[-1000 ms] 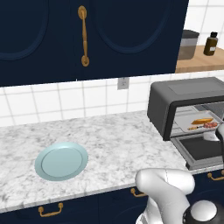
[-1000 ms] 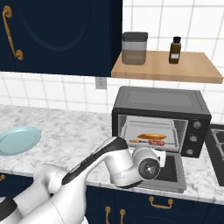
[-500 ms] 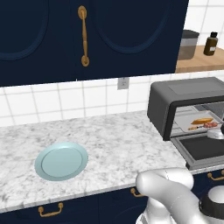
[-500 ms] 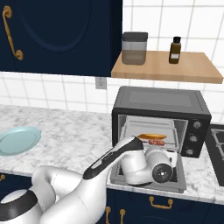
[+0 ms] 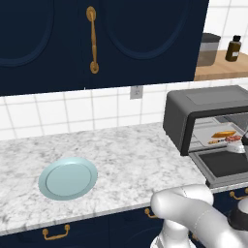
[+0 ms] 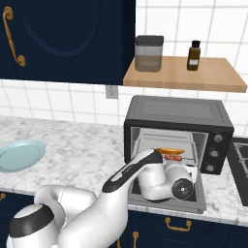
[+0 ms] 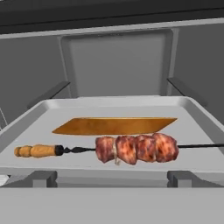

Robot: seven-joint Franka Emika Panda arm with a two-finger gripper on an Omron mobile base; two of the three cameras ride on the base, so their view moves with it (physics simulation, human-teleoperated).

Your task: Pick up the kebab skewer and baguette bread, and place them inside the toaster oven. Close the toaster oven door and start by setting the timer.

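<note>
The robot's hand is hanging just in front of the open toaster oven (image 6: 177, 133), above the lowered toaster oven door (image 5: 224, 167), and its camera is looking straight into the cavity; the fingertips are hidden, so I cannot tell whether the hand is released or clenched, though nothing is visibly being carried. Inside, on the grey tray (image 7: 39, 116), the kebab skewer (image 7: 131, 148) is lying crosswise near the front edge, wooden handle pointing left, meat chunks near the middle. Just behind it and roughly parallel, the baguette bread (image 7: 114, 125) is resting flat. Both foods seem to be sitting where the task wants them, so closing the door and setting the timer look like the remaining steps. Well off to the left, a light blue plate (image 5: 68, 177) is sitting on the marble counter (image 5: 131, 155).
</note>
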